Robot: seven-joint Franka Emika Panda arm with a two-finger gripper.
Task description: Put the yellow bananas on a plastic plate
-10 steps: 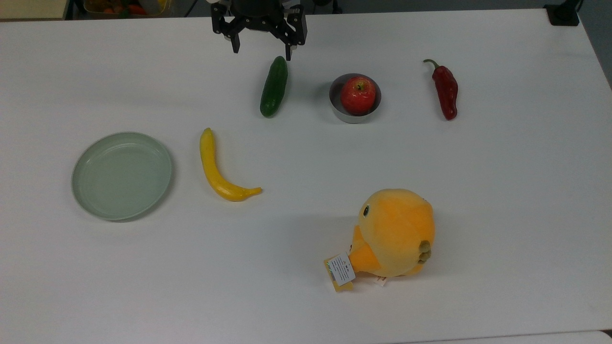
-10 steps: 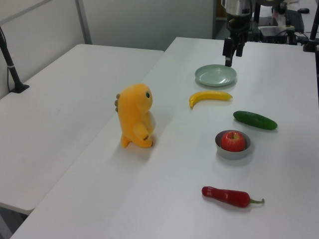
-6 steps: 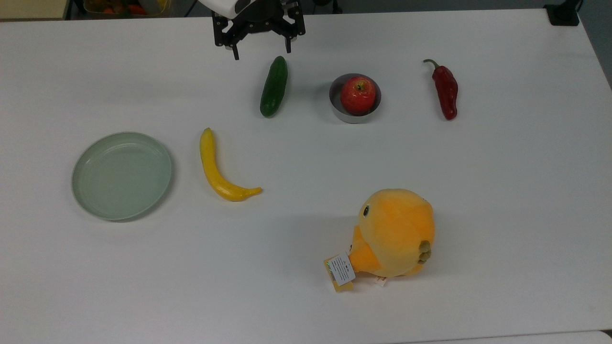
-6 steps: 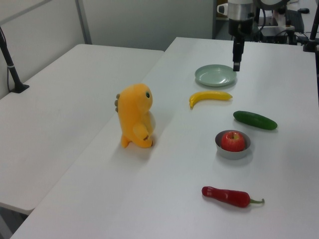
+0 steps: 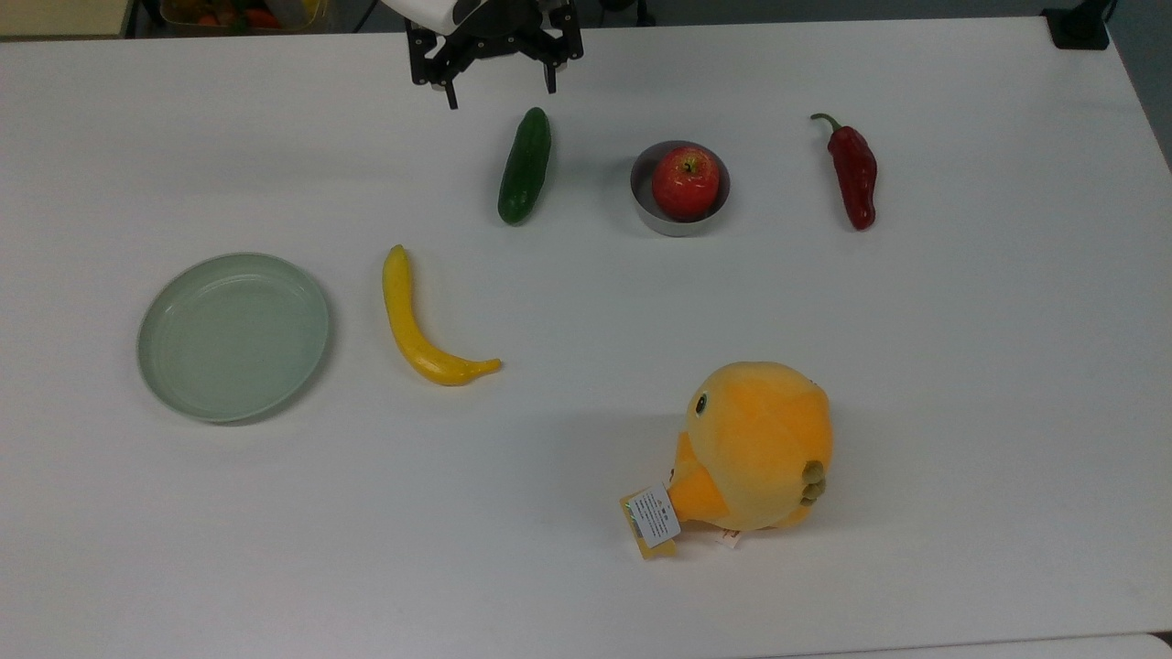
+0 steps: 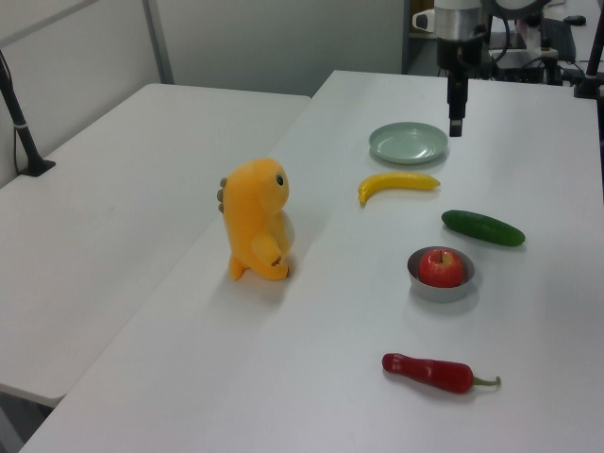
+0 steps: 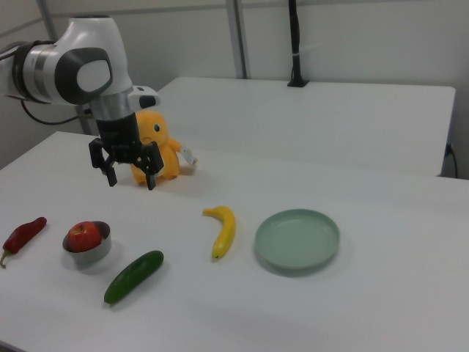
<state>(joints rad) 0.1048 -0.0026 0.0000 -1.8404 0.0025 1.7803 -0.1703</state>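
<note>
The yellow banana [image 5: 417, 322] lies flat on the white table, just right of the pale grey-green plastic plate [image 5: 233, 336] in the top view; the two are apart. The banana [image 6: 396, 183] and the plate [image 6: 408, 142] show in the left view, the banana [image 7: 223, 230] and the plate [image 7: 297, 238] in the right view. My gripper [image 5: 500, 94] hangs open and empty above the table's far edge in the top view, near the tip of a dark green cucumber [image 5: 525, 165]. In the right view the gripper [image 7: 131, 180] hovers well above the table.
A small metal bowl [image 5: 679, 189] holds a red apple. A red chili pepper [image 5: 853, 174] lies to its right in the top view. An orange-yellow plush toy [image 5: 751, 448] stands near the front. The white table [image 5: 961, 366] has bare surface on its right side.
The gripper has drawn back a little toward the top view's far edge and turned about its wrist. No object on the table has moved.
</note>
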